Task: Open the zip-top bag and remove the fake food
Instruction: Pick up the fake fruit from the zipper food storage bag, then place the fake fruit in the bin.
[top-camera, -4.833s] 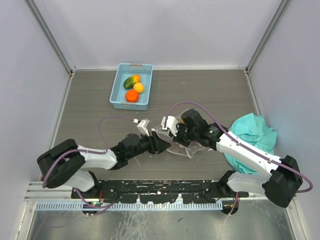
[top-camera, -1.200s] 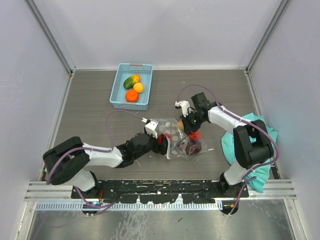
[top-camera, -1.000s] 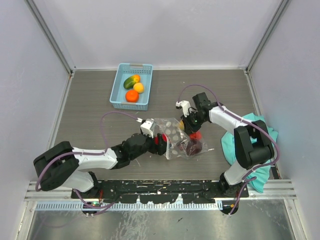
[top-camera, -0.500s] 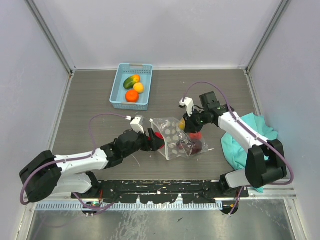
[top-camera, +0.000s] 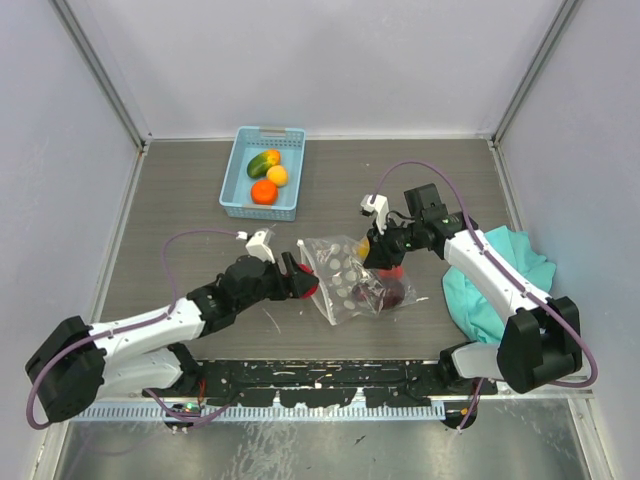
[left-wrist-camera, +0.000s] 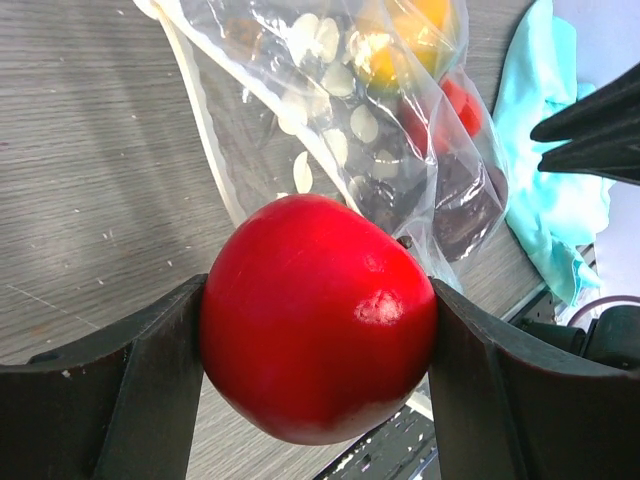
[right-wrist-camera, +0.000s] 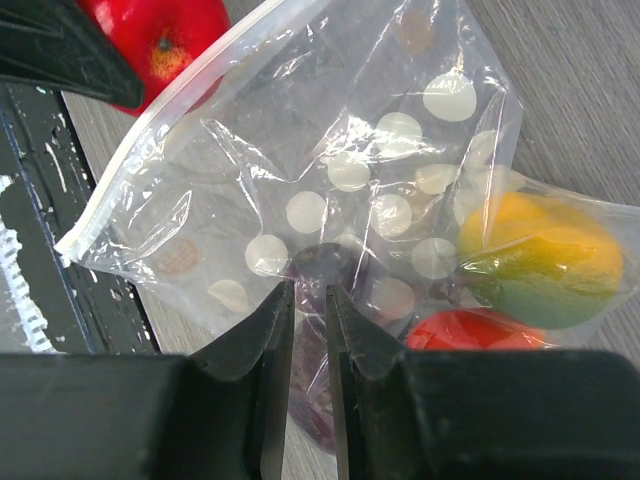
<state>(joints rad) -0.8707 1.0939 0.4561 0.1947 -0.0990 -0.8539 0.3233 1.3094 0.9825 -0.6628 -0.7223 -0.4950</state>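
The zip-top bag (top-camera: 345, 278) lies open on the table, its mouth toward my left arm. My left gripper (top-camera: 303, 283) is shut on a red apple (left-wrist-camera: 318, 318), held just outside the bag's mouth (left-wrist-camera: 215, 150). My right gripper (top-camera: 372, 252) is slightly open and empty, above the bag's far right side. Inside the bag are a yellow-green fruit (right-wrist-camera: 545, 260), a red piece (right-wrist-camera: 470, 335) and a dark purple piece (right-wrist-camera: 325, 340). The apple also shows in the right wrist view (right-wrist-camera: 160, 35).
A light blue basket (top-camera: 240, 160) at the back holds a cucumber (top-camera: 262, 163), an orange fruit (top-camera: 264, 192) and a yellow fruit (top-camera: 277, 175). A teal cloth (top-camera: 505, 270) lies bunched at the right, by the right arm. The arms' base rail (top-camera: 320, 380) runs along the near edge.
My left gripper has drawn back to the left, carrying the red apple out of the bag's mouth. My right gripper hovers empty over the bag, shifted slightly right.
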